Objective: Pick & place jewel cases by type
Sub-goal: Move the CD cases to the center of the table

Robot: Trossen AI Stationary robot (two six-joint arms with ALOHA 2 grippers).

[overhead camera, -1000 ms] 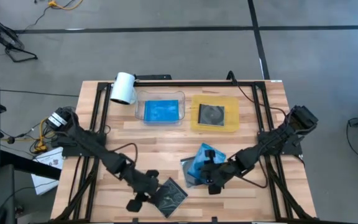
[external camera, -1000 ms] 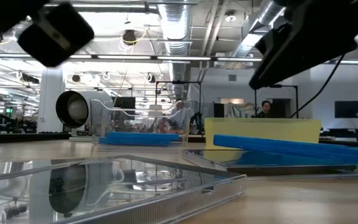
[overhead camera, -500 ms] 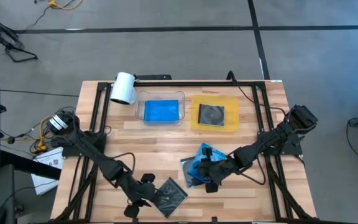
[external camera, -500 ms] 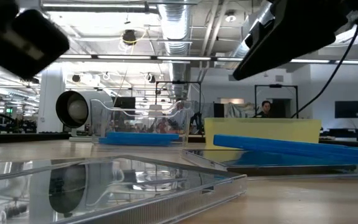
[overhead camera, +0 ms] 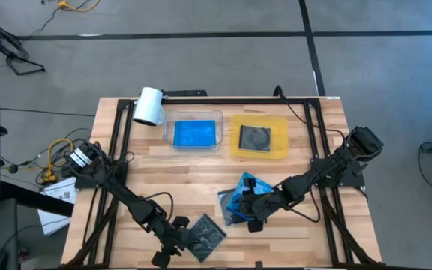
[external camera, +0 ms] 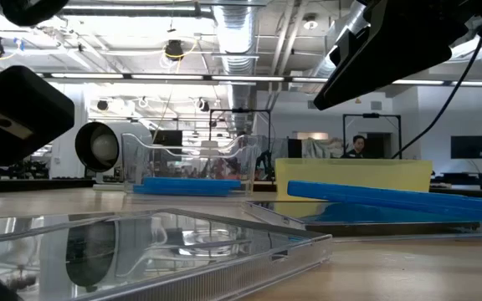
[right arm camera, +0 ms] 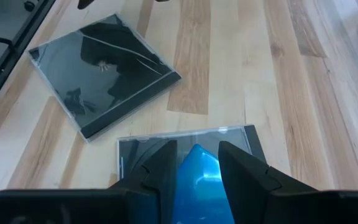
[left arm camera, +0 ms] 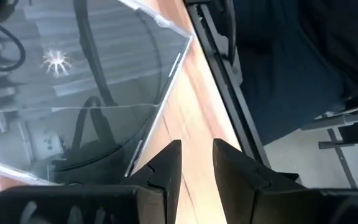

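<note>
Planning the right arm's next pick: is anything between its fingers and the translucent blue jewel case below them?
Nothing visible: the right gripper hangs directly above the translucent blue jewel case, with only open air between.

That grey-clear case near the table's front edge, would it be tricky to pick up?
Probably. The grey-clear case lies flat on the wooden table, leaving fingers little edge. Its glossy, reflective surface looks slippery, and the thin plastic likely stiff but crackable.

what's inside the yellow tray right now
One grey-clear jewel case with a dark disc lies flat in the yellow tray. Whether another case sits beneath it cannot be seen.
</note>
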